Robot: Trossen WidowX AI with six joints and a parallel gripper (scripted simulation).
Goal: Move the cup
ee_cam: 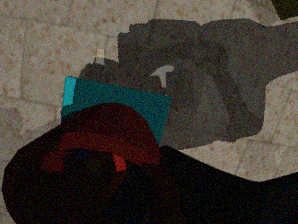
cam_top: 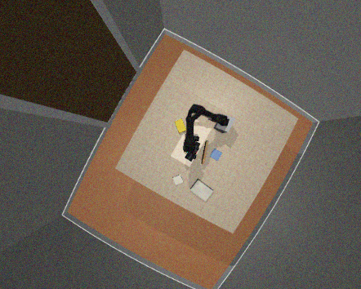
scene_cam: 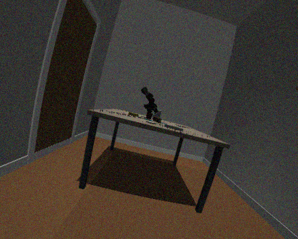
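A red cup (ee_cam: 115,120) is held in my gripper (ee_cam: 155,154) (cam_top: 190,156), which is shut on it. Dark and reddish shapes show inside the cup in the wrist view; single marbles are too dim to tell. A teal pad (ee_cam: 120,95) lies just beyond the cup and partly behind it, mostly in shadow with a bright lit left corner. The gap between the cup's bottom and the pad cannot be judged. In the top view the arm hides the cup and the teal pad. A small blue square (cam_top: 216,154) lies right of the gripper; whether it is the other pad is unclear.
A thin dark and orange bar (cam_top: 204,152) stands between the gripper and the blue square. A yellow block (cam_top: 180,126) lies left of the arm. A small white square (cam_top: 177,180) and a larger pale tray (cam_top: 202,190) lie below the gripper in the top view.
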